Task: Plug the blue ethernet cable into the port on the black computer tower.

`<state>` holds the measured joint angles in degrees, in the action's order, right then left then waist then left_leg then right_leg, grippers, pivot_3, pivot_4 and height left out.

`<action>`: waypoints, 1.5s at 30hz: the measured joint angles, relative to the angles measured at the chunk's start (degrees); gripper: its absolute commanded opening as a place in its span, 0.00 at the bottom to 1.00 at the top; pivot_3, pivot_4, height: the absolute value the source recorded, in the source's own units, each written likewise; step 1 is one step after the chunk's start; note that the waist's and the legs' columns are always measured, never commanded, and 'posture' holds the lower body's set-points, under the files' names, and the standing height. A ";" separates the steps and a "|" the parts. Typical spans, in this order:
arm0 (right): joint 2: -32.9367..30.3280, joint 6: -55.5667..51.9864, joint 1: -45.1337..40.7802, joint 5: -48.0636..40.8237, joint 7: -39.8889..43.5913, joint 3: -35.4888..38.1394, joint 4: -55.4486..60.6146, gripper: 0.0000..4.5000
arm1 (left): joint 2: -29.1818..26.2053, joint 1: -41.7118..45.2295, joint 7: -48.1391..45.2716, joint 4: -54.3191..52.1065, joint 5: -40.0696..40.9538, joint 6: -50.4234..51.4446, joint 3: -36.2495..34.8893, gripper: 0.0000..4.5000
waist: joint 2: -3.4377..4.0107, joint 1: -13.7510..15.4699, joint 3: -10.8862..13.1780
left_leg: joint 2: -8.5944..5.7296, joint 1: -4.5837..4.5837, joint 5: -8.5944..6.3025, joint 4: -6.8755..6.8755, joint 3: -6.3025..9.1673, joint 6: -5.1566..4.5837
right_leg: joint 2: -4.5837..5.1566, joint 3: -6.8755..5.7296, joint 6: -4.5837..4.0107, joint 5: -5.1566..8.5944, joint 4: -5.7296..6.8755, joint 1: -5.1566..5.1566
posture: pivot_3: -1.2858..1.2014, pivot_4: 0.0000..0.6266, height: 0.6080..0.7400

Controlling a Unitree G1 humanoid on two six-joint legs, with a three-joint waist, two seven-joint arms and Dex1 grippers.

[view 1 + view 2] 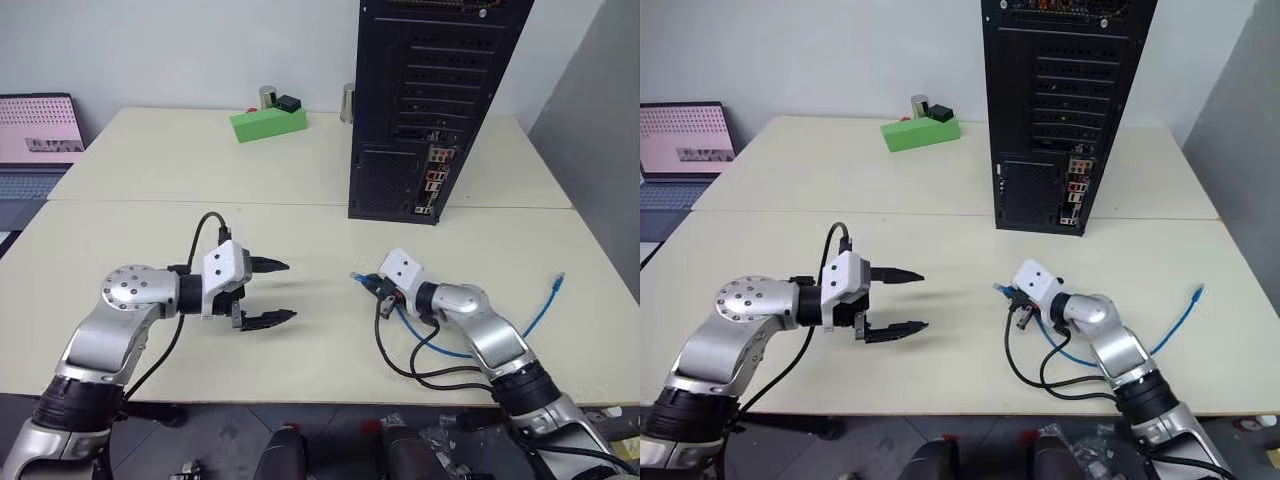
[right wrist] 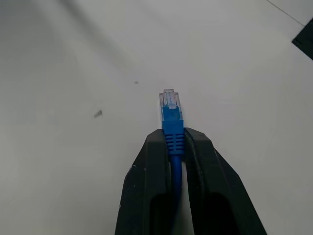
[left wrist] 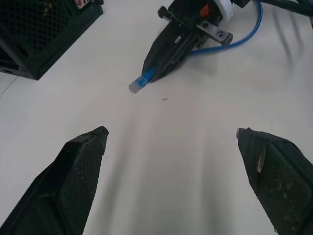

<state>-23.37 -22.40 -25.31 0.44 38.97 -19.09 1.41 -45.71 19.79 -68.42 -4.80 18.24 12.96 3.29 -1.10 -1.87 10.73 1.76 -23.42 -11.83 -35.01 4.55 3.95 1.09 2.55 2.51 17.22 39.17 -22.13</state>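
- The left hand (image 1: 280, 292) is hovering low over the front part of the desk (image 1: 300, 160), its two black fingers (image 3: 80, 169) spreading wide with nothing between them.
- The right hand (image 1: 362, 279) is sitting just across from it, nearer the robot's right, its fingers pinching tight on the blue ethernet cable (image 2: 172, 142) right behind one plug.
- That clear-blue plug (image 2: 169, 103) is sticking out past the fingertips, close above the bare desk and pointing toward the left hand.
- The rest of the cable is trailing back under the right arm and curling out to the right, its other plug (image 1: 558, 281) lying on the desk well apart from both hands.
- The black computer tower (image 1: 425, 100) is standing upright farther back on the desk, its rear panel facing the robot.
- The port (image 1: 430, 180) is somewhere in the narrow strip of coloured connectors low on that panel; I cannot tell which socket it is.
- A green block (image 1: 267, 122) is resting near the desk's far edge, left of the tower.
- A laptop (image 1: 38, 135) is glowing off to the far left.
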 measured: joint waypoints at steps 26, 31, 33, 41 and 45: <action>-4.22 -8.00 0.47 -6.27 8.90 -0.33 18.82 0.03 | 10.42 15.10 -10.95 17.43 -4.89 -8.67 8.99 0.61 | -0.01 -0.10 -0.01 | -0.01 -0.03 0.00 -0.09 0.04 0.00 | -0.01 -0.03 0.00 0.00 0.07 0.00 | 0.52 0.24 1.00; -4.54 -8.05 0.10 -6.24 9.46 -1.38 19.33 0.03 | 12.24 15.86 -10.95 18.77 -5.64 -9.74 9.86 0.36 | -0.02 -0.11 -0.01 | -0.01 -0.03 0.00 -0.09 0.05 0.00 | -0.01 -0.03 0.00 0.00 0.07 0.00 | 0.52 0.24 1.00; -4.57 -8.06 0.09 -6.23 9.49 -1.45 19.40 0.03 | 12.49 15.87 -10.95 19.01 -5.77 -9.86 9.92 0.28 | -0.01 -0.12 -0.01 | -0.01 -0.03 0.00 -0.09 0.04 0.00 | -0.01 -0.03 0.00 0.00 0.08 0.00 | 0.52 0.24 1.00; -5.13 -8.07 -0.21 -6.19 9.69 -1.70 19.48 0.03 | 13.43 15.88 -11.00 19.82 -6.69 -11.80 10.05 0.06 | -0.02 -0.11 -0.01 | -0.01 -0.03 0.00 -0.09 0.05 0.00 | -0.01 -0.03 0.00 0.00 0.08 0.00 | 0.52 0.24 1.00; -6.33 -8.02 -0.28 -6.19 10.56 -2.39 19.50 0.28 | 13.42 15.87 -10.99 20.25 -7.27 -12.65 10.59 0.06 | -0.01 -0.11 -0.01 | -0.02 -0.03 0.00 -0.10 0.04 0.00 | -0.01 -0.02 0.00 0.00 0.08 0.00 | 0.52 0.24 1.00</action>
<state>-29.71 -30.43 -25.59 -5.75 49.52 -21.48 20.91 -32.29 35.66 -79.42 15.45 10.97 0.31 13.88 -1.11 -1.97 10.72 1.75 -23.44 -11.83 -35.11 4.60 3.95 1.09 2.53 2.52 17.22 39.25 -22.13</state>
